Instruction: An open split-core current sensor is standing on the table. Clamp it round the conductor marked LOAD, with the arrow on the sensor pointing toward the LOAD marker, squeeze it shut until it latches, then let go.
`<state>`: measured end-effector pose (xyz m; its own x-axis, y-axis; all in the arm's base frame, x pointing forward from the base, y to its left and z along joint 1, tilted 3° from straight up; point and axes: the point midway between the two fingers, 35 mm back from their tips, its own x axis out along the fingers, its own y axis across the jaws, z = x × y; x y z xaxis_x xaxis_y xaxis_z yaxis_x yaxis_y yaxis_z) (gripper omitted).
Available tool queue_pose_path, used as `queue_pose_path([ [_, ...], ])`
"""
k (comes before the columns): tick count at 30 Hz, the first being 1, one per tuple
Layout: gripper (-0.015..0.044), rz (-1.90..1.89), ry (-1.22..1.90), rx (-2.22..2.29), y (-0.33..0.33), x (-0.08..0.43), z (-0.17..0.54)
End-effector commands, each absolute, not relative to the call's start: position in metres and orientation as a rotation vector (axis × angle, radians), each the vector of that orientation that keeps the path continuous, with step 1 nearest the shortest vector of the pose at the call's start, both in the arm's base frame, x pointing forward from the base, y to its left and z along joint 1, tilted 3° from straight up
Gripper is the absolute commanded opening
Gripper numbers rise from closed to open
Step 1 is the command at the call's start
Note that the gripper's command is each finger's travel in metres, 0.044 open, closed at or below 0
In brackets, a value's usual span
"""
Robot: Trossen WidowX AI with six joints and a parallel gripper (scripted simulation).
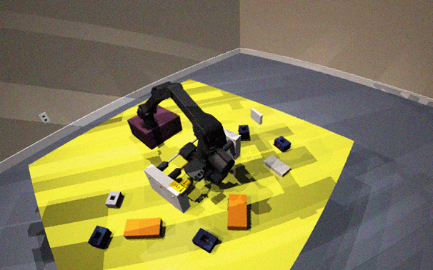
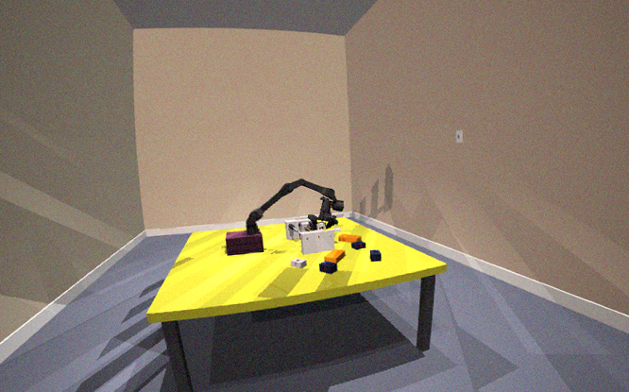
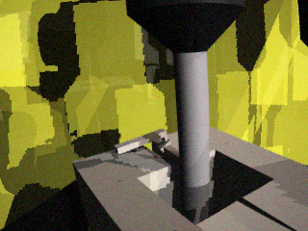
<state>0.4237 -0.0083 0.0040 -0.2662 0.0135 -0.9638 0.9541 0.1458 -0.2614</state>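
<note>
My gripper [image 1: 199, 172] [image 2: 323, 224] points down between the white panels and is shut on the grey split-core sensor [image 1: 194, 173] [image 3: 106, 192]. In the wrist view a light grey conductor [image 3: 192, 96] with a black collar [image 3: 185, 21] runs down into the sensor's square window, and the sensor's arms lie around it. A small tab [image 3: 140, 142] shows beside a gap at the far edge; whether the latch is engaged I cannot tell. The yellow LOAD marker [image 1: 177, 187] sits on the near panel's top edge, close to the gripper. The sensor's arrow is not visible, and the fingertips are not clear in the wrist view.
The near white panel [image 1: 162, 186] [image 2: 317, 241] and far white panel [image 1: 233, 141] flank the gripper, with other conductors between them. Orange blocks [image 1: 238, 213] [image 1: 143, 228], several dark blue blocks and a pale slab [image 1: 276, 165] lie around. The arm stands on a purple box [image 1: 155, 132] [image 2: 244, 243].
</note>
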Motion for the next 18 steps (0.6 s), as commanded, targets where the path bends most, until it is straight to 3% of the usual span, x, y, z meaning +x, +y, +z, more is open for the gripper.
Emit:
queue_pose_path([
  [1, 0.0, -1.279, 1.485, 0.987, -0.009, 0.425, 0.005],
  [18, 0.0, -1.275, 1.491, 0.987, -0.008, 0.424, -0.013],
])
